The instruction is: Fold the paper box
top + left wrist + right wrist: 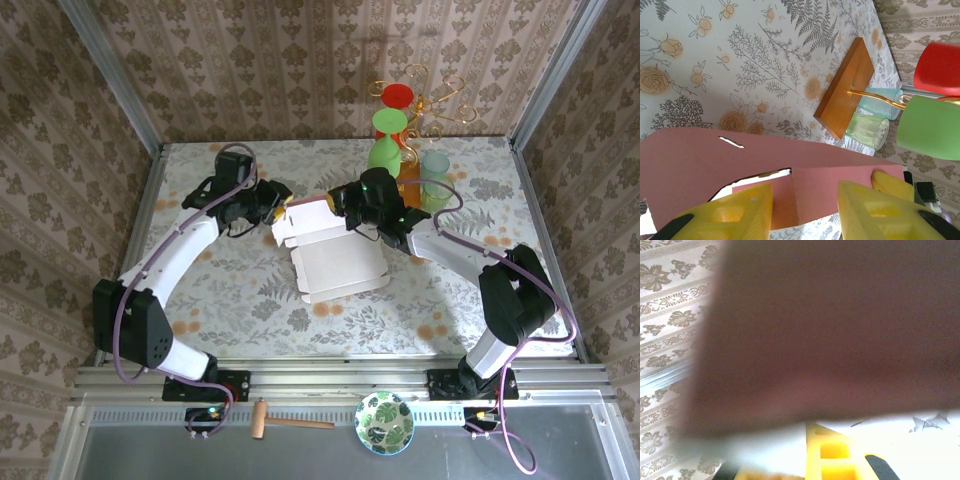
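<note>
Okay, top camera: the paper box [335, 262] lies mid-table on the flowered table [230, 290], pale inner side up, with its far flap lifted and showing pink. Both arms reach in toward that far edge. The left gripper [278, 205] sits at the box's far-left corner, just beside the raised flap. The right gripper [342, 200] is at the far-right end of the same flap, touching it or very nearly so; I can't say which from up here.

Left wrist camera: the pink flap stands right across my view, just beyond the fingertips. The two yellow fingers [740, 212] are partly open, jaws apart, nothing pinched between them. Behind the flap I see the orange-brown wooden block [845, 87] with a gold wire stand rising off it, a green cup [927, 127] and a red cup [940, 62] off to the right, well clear of the box. A third bit of yellow pokes up at the flap's right end, but I can't make out what it is.

Right wrist camera: the box panel [830, 330] sits so close to the lens that it's a dark pink blur. One yellow finger [830, 452] shows below it against the bright, washed-out tablecloth. That gripper is closed on the flap.
</note>
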Controlling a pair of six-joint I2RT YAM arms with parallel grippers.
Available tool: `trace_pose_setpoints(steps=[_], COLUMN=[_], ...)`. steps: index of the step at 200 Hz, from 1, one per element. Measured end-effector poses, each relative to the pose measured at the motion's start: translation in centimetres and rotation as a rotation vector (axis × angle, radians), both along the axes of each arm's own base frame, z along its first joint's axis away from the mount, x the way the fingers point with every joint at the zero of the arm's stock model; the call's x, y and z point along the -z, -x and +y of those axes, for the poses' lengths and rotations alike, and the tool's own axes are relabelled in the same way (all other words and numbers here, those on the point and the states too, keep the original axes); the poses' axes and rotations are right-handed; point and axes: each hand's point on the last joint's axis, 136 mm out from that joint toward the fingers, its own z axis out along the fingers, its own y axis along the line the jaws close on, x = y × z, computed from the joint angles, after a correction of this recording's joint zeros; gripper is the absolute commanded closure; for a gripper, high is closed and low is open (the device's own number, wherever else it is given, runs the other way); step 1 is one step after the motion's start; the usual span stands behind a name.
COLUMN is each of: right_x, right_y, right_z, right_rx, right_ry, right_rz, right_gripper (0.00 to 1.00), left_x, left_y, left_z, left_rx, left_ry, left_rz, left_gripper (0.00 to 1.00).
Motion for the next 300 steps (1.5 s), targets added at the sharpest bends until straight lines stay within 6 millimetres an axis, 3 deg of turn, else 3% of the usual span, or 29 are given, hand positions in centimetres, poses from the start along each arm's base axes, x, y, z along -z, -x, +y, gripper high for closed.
trace_pose_setpoints(steps=[90,146,173,188,200,223,246,265,281,300], right_x=[-0.2,0.0,0.3,0.2,0.1,0.4,0.6,0.4,0.3,0.7], right_y=[-0.1,-0.2,0.0,0.1,0.0,0.1,0.4,0.6,0.6,0.6], right_z=[0.1,-0.1,0.0,0.1,0.1,-0.1,-0.6,-0.9,-1.1,-1.3], right_rx=[0.005,0.02,0.02,0.019,0.021,0.036,0.055,0.068,0.077,0.088], right_ry=[-0.013,-0.022,-0.023,-0.028,-0.033,-0.041,-0.043,-0.053,-0.063,-0.068], right_rz=[-0.009,-0.004,0.006,0.004,0.003,0.022,0.052,0.069,0.081,0.104], right_gripper=[1.0,1.0,1.0,1.0,1.0,1.0,1.0,1.0,1.0,1.0], left_x=[-0.6,0.1,0.2,-0.1,-0.6,-3.0,-4.7,-1.6,4.1,12.5], left_y=[-0.5,-0.4,-0.3,-0.2,-0.1,0.0,0.8,2.4,3.7,5.9], left_z=[-0.4,-0.3,-0.1,0.1,0.6,2.9,7.0,10.5,11.8,11.8], left_rx=[-0.003,-0.02,-0.028,-0.033,-0.04,-0.078,-0.155,-0.242,-0.293,-0.324], left_ry=[0.029,0.039,0.041,0.04,0.04,0.024,0.006,-0.003,0.016,0.049], left_rz=[-0.027,-0.009,-0.011,-0.025,-0.045,-0.132,-0.217,-0.204,-0.129,0.032], left_gripper=[0.72,1.0,1.0,0.68,0.56,0.58,0.75,0.95,1.0,1.0])
